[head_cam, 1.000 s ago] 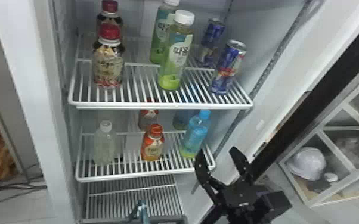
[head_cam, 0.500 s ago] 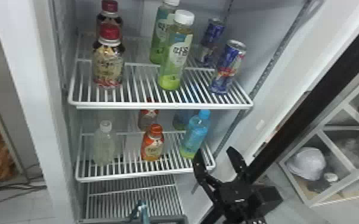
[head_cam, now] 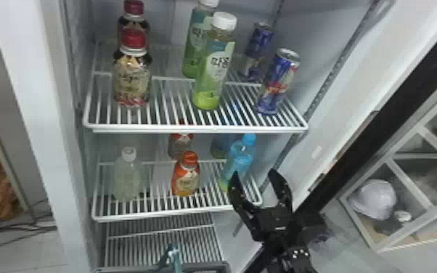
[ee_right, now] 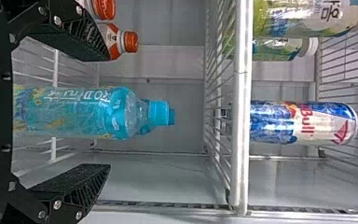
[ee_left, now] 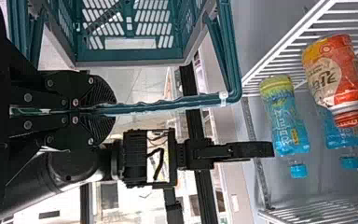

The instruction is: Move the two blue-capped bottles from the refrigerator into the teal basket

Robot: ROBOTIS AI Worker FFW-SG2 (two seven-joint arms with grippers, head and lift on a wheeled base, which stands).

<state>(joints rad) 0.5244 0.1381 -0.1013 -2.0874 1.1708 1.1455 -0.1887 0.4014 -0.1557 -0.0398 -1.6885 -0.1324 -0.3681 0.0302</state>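
Standing at none of two: both blue-capped bottles wait on the middle shelf.
In the head view, the front blue-capped bottle (head_cam: 242, 156) stands at eleven o'clock from the right gripper (head_cam: 254, 173), and the rear blue-capped bottle (head_cam: 222, 144) at ten o'clock from its mate, partly behind it. The right gripper's fingers are spread, and the wrist view has the front bottle lined up between them with space to either side, so the first grasp looks close but not made. The left gripper (ee_left: 100, 110) is clamped on the handle (ee_left: 168, 103) of the teal basket (ee_left: 130, 55); in the head view that handle shows between seven and eight o'clock from the right gripper. Left to do, by my reckoning: both grasps, both carries, both drops.
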